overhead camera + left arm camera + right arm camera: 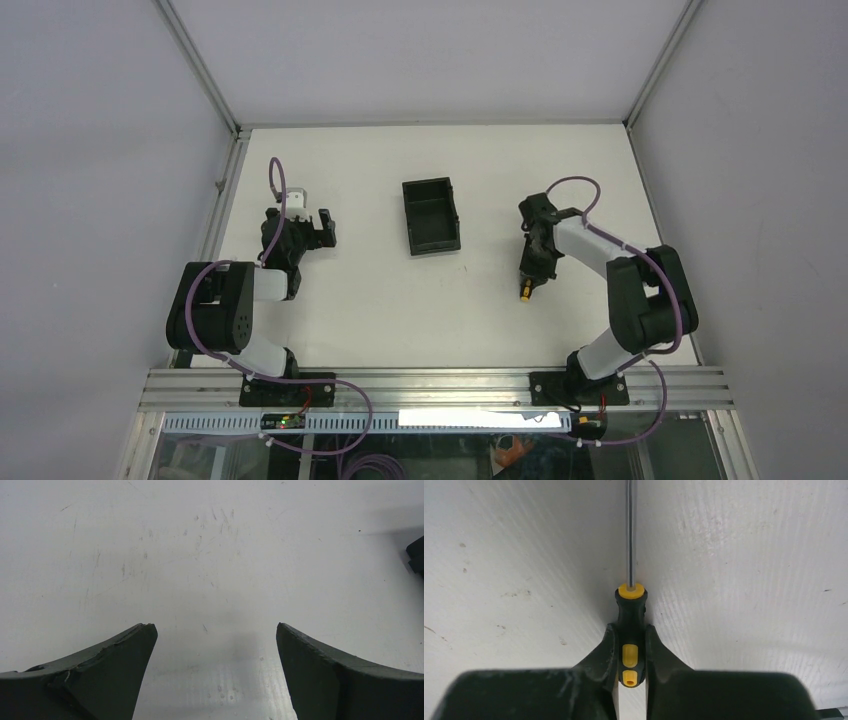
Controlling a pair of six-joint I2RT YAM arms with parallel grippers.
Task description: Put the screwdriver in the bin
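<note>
- The small screwdriver [630, 607], with a yellow-orange and black handle and a thin dark metal shaft, is outside the small black rectangular plastic bin [431, 215]. It is well apart from the bin, off to the bin's right and nearer the arm bases.
- In the right wrist view the handle sits between the two dark fingers [606, 650] of the right gripper [630, 634]. They pinch it from both sides towards its rear end, and the shaft runs straight away from the gripper.
- In the top view only the yellow-orange butt of the handle pokes out below that gripper, pointing away from the bin towards the arm bases.
- I cannot tell whether the screwdriver rests on the surface or hangs just above it.
- The bin stands open side up, its low walls and inner floor visible from above.
- The left gripper [215, 626] is on the bin's left, well apart from it. Its dark fingers [125, 655] are spread wide, with bare surface showing between them.
- All of this sits on a flat white table [380, 300], lightly scuffed.
</note>
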